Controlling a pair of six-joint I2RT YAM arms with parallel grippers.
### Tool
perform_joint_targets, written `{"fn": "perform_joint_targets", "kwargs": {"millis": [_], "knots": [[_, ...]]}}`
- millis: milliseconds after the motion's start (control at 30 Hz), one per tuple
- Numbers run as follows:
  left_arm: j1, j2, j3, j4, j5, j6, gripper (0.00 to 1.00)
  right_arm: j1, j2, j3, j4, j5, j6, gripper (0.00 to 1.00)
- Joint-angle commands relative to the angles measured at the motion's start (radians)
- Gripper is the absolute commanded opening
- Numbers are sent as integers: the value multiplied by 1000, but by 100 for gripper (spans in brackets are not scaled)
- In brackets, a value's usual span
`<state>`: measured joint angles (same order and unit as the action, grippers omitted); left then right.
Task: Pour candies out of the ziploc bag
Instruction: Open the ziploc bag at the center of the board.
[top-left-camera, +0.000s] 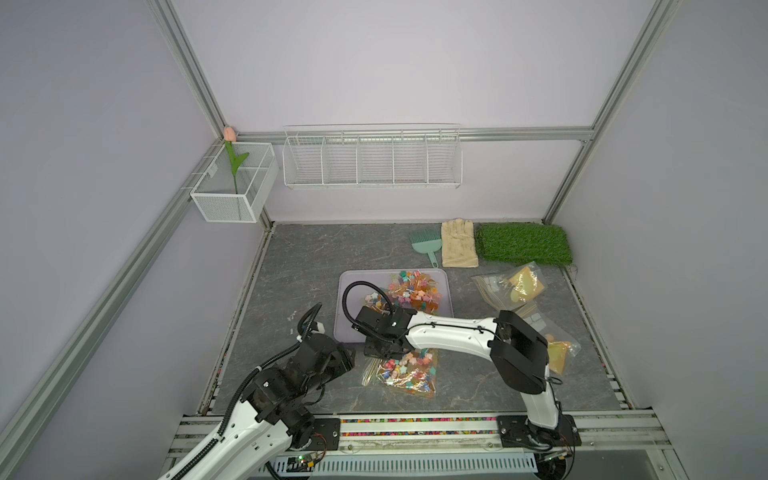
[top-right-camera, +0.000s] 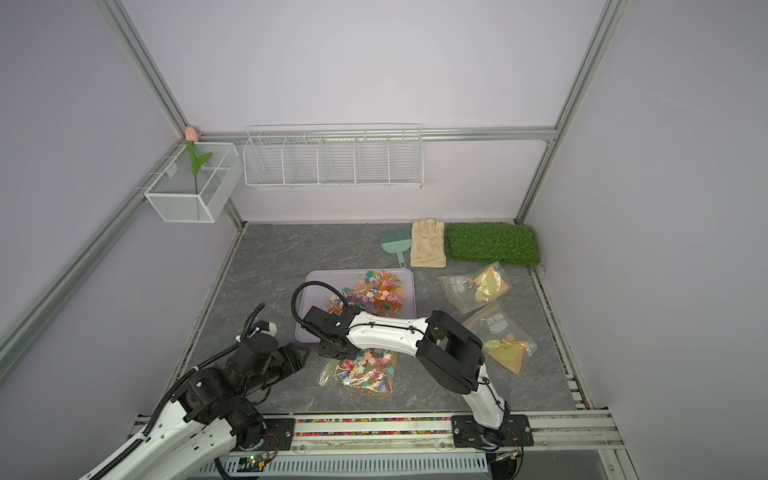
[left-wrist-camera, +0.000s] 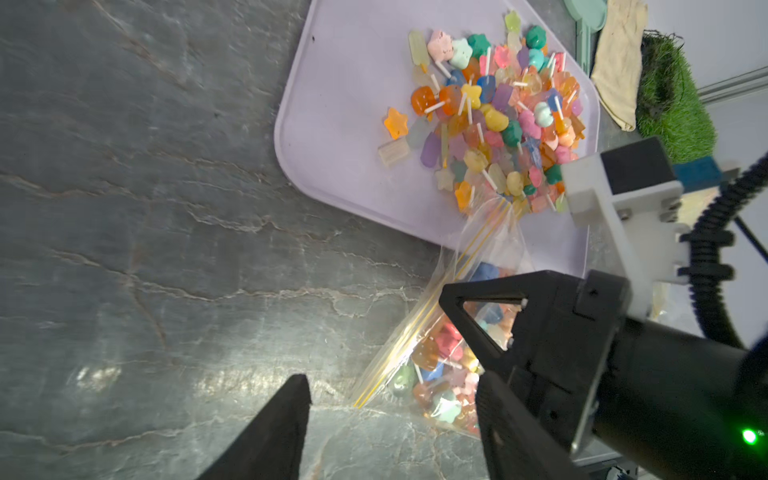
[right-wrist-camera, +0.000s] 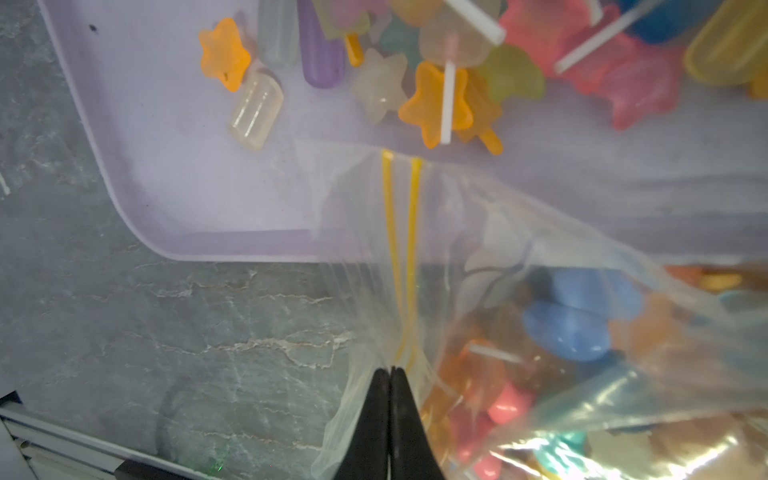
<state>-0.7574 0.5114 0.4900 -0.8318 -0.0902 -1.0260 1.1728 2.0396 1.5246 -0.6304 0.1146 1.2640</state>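
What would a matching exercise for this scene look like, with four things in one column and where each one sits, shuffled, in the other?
Things:
1. clear ziploc bag with yellow zip lines
2. lilac plastic tray
3. teal plastic hand brush
4. pink artificial tulip

Places:
A. standing in the white wire-mesh basket
B. pinched in the shut right gripper
C. beside the cream fabric glove
D. under a heap of loose multicoloured candies

Pairs: 1-B, 2-D, 3-C, 4-A.

A teal brush (top-left-camera: 424, 242), beige glove (top-left-camera: 458, 245) and green turf mat (top-left-camera: 522, 243) lie side by side. A tulip (top-left-camera: 237, 161) stands in a mesh basket (top-left-camera: 230, 206) beside a wire rack (top-left-camera: 372, 163).
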Motion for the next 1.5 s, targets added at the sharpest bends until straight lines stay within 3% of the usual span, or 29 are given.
{"fn": "perform_joint_targets", "kwargs": {"millis": [0,300,667,833,1033,1467], "knots": [[4,-2,-20,32,51,37,66,-8,-43,-38,72,-30,-41,7],[4,17,-94,140,102,45,58,-17,-97,-113,158,-64,-83,7],[5,73,-143,240,114,75,58,-29,-125,-163,173,-102,-132,7],[4,93,-162,280,124,81,49,-38,-132,-185,182,-114,-138,7],[5,133,-181,352,142,102,47,-42,-133,-196,201,-125,-144,7],[4,237,-206,506,65,132,43,-44,-157,-219,223,-138,-164,7]]}}
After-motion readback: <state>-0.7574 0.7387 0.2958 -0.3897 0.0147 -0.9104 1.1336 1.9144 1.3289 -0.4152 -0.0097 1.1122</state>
